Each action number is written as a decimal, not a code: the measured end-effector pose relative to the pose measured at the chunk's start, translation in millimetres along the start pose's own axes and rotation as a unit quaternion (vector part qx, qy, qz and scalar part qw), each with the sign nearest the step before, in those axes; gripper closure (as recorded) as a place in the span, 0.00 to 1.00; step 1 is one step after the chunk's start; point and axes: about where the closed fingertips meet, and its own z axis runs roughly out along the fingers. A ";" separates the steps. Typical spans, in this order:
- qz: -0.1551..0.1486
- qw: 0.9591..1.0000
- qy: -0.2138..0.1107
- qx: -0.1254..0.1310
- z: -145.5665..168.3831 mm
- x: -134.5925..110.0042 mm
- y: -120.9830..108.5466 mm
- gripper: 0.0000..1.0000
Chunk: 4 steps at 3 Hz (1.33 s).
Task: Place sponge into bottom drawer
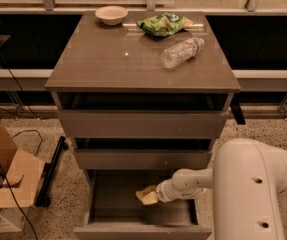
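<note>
The bottom drawer (pixel 114 204) of the grey-brown cabinet is pulled open, with its flat front at the lower edge of the view. My gripper (pixel 152 195) reaches in from the right and sits low inside the drawer, right of its middle. It is opening around the pale-yellow sponge (pixel 145 196), which sticks out at its tip just above the drawer floor. My white arm (pixel 248 184) fills the lower right and hides the drawer's right side.
The two shallower drawers (pixel 143 124) above are slightly open. On the cabinet top are a bowl (pixel 111 14), a green bag (pixel 165 24) and a plastic bottle (pixel 181 52). An open cardboard box (pixel 3 179) and cables lie on the floor at the left.
</note>
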 end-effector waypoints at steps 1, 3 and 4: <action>0.024 1.000 0.000 0.012 31.9 11.4 -11.4 0.59; 0.120 0.992 0.024 0.028 94.2 59.8 -43.1 0.05; 0.121 0.992 0.025 0.028 95.7 61.7 -42.6 0.00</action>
